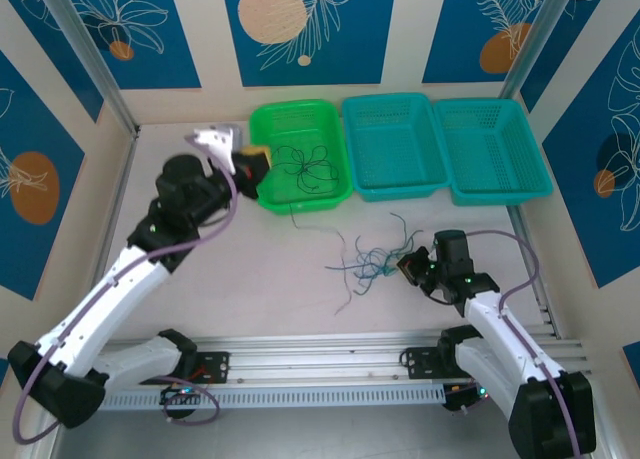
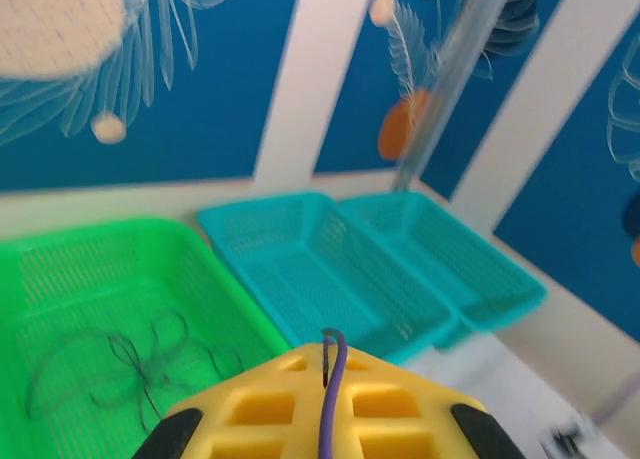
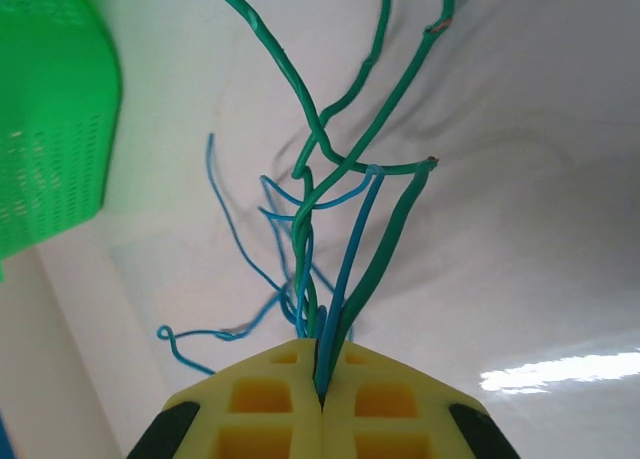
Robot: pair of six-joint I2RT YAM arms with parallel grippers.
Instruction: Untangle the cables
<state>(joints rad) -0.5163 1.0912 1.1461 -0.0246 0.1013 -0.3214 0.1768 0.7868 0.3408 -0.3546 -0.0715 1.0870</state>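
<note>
Left hand [image 1: 254,162] closed, hanging at the near left rim of the green basket [image 1: 268,119]. A thin purple strand [image 2: 333,379] was pinched in the seam of its yellow fingers [image 2: 260,409] and trailed back over them toward the wrist; its far end could not be traced.

Right hand [image 3: 320,364] closed low over the counter [image 1: 250,279], gripping a bundle of green strands [image 3: 330,149] and blue strands [image 3: 345,269] together. The rest of the tangle [image 1: 372,264] lay on the counter just left of that hand. Dark strands [image 1: 305,167] already lay curled inside the green basket. The two teal baskets [image 1: 390,104] held nothing I could make out.

Risks, as judged:
- The right hand held several strands at once, and the green and blue were twisted round each other just beyond the fingertips. A straight pull would likely drag the whole knot along or cinch it tighter rather than free one strand.
- The purple strand was caught only at the very tip of the seam. Thin and springy, it could slip out in transit.
- The left hand sat at the rim, not over the basket's middle. A release there might drop the strand outside, or leave it draped over the edge.
- Curly ends could hook the basket mesh or the dark strands inside and pull them back out.
</note>
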